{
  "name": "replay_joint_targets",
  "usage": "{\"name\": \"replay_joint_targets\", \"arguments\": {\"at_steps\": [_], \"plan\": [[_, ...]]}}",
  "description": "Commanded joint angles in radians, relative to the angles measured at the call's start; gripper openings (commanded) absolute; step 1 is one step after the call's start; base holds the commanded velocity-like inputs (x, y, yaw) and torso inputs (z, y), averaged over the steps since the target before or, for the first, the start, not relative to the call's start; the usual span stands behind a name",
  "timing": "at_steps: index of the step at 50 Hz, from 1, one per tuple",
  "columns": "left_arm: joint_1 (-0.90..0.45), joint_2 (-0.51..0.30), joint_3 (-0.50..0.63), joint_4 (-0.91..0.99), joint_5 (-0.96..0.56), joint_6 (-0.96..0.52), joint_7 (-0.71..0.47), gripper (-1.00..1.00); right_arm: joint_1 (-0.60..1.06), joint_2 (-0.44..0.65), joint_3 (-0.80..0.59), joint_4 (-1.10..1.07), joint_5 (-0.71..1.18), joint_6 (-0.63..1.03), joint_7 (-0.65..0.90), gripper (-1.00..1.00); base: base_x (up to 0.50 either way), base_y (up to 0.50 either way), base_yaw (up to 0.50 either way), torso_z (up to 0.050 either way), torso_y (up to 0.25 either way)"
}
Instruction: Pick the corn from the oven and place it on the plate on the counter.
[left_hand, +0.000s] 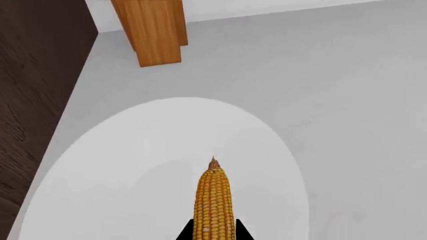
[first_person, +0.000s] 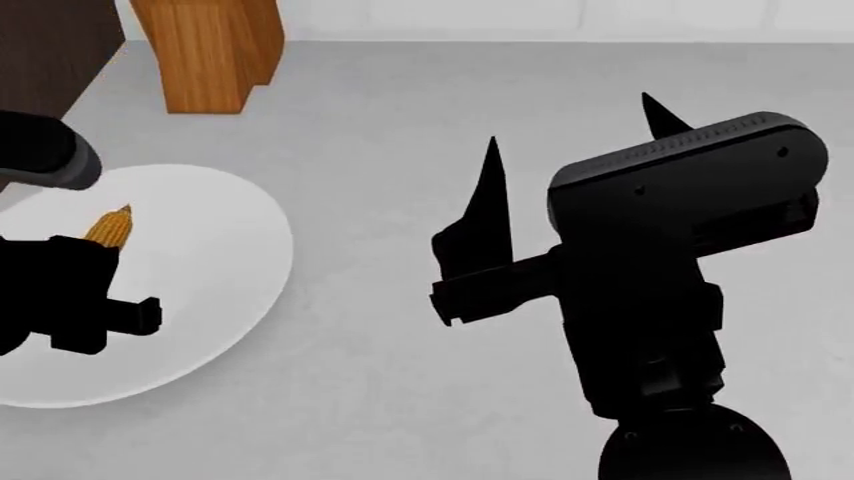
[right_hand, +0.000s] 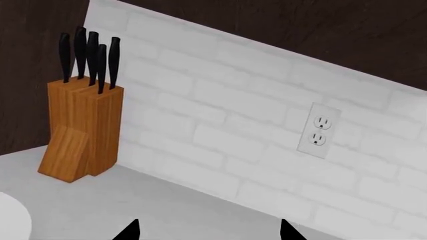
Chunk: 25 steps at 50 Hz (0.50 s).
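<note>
text: none legible — labels: none | brands: none | numbers, signs: none

Head view: looks steeply down on counter (first_person: 441, 380) from above. Left wrist view: close over plate (left_hand: 120, 165), facing the wooden block. Right wrist view: low, facing wall outlet (right_hand: 319, 130). All share knife block (right_hand: 80, 132); plate edge possibly too.
</note>
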Motion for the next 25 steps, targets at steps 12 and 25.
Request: {"name": "replay_joint_targets", "arguments": {"at_steps": [12, 25], "plan": [[0.011, -0.017, 0.039, -0.057, 0.109, 0.04, 0.117, -1.0, 0.004, 0.006, -0.011, 0.004, 0.001, 0.002, 0.011, 1.0, 0.0, 0.0, 0.0, 0.0, 0.001], [-0.054, -0.028, 0.089, -0.147, 0.258, 0.067, 0.248, -1.0, 0.006, 0.009, -0.014, 0.008, 0.007, 0.001, 0.016, 1.0, 0.0, 0.0, 0.0, 0.0, 0.0]]}}
